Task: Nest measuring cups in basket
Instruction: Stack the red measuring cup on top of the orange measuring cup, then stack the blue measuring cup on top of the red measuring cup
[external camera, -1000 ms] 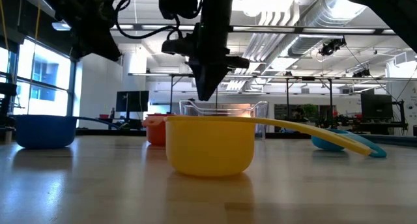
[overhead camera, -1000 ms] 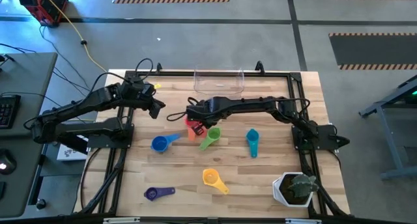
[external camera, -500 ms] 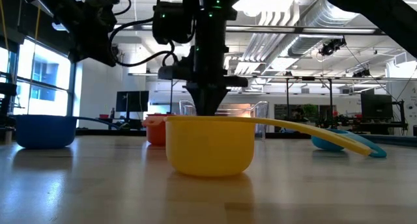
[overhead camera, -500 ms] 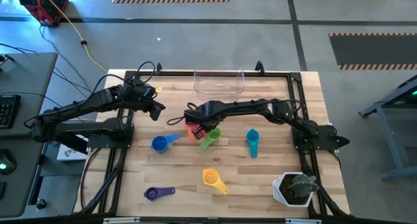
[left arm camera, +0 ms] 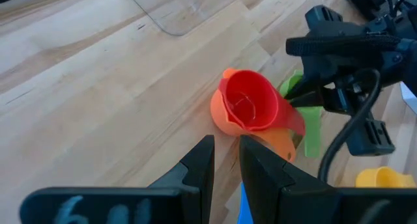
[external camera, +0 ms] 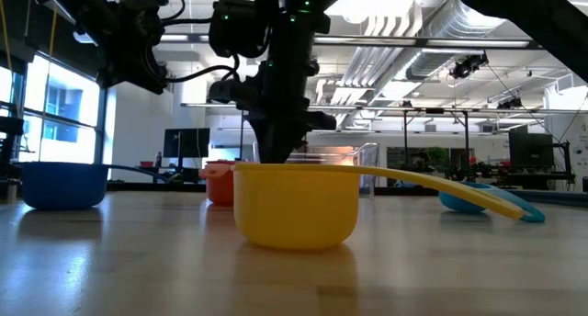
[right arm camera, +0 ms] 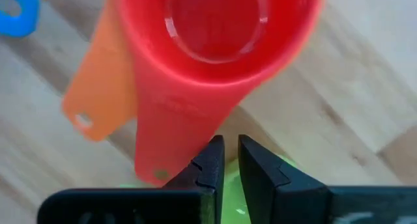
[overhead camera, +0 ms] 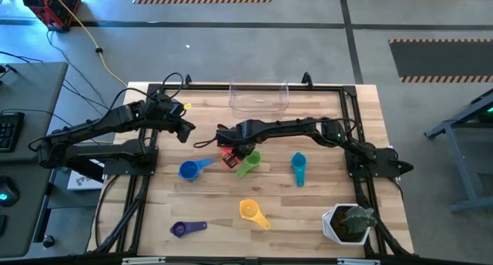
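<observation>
We see left gripper (overhead camera: 187, 131) hovering above bench (overhead camera: 323, 211) left part, fingers nearly together, holding nothing. Purple cup (overhead camera: 179, 229) front left, handle toward right. Blue cup (overhead camera: 189, 170), handle up-right. Red cup (left arm camera: 251, 105) nested in orange cup (left arm camera: 225, 116) mid-bench, handles side by side. Right gripper (overhead camera: 229, 151) at red cup's handle; fingers narrow, grip: cannot tell. Green cup (overhead camera: 248, 163) just beside. Yellow cup (overhead camera: 248, 210) nearer front. Clear basket (overhead camera: 259, 96) at far edge. Teal cup (overhead camera: 298, 163), handle toward front. Potted plant (overhead camera: 348, 223) front right. Grey floor, hazard stripes around.
</observation>
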Robot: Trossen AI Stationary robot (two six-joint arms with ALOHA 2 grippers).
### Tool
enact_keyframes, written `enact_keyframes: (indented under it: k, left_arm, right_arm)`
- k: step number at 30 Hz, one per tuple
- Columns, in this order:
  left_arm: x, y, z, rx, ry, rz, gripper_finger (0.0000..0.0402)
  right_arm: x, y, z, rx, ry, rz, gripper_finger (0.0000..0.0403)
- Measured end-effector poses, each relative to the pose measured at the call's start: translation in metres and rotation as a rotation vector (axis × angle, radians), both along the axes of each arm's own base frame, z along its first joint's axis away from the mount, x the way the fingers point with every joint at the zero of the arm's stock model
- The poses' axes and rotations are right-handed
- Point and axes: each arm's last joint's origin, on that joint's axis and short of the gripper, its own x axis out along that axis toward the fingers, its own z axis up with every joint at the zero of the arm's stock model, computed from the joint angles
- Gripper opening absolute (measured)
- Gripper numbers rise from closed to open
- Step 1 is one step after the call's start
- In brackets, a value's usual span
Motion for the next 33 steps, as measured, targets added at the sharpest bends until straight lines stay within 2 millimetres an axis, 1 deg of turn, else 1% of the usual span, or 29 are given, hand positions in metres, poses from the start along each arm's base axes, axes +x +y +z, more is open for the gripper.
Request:
enact_keyframes:
  k: [12, 25, 28, 33]
  left_arm:
    - [0.000, 0.000, 0.000, -0.001, 0.000, 0.001, 0.0062]
    - [0.000, 0.000, 0.000, 0.004, 0.002, -0.004, 0.0062]
    - [0.000, 0.000, 0.000, 0.002, 0.002, -0.006, 0.0062]
    - [0.000, -0.002, 0.000, -0.042, -0.014, -0.038, 0.0062]
  right_arm:
    - [0.010, 0.003, 0.003, 0.097, -0.111, 0.064, 0.0037]
    - [0.012, 0.004, 0.004, 0.129, -0.135, 0.080, 0.0037]
    - [0.011, 0.004, 0.012, 0.135, -0.128, 0.059, 0.0037]
    - [0.010, 0.007, 0.035, 0.086, -0.120, 0.055, 0.0037]
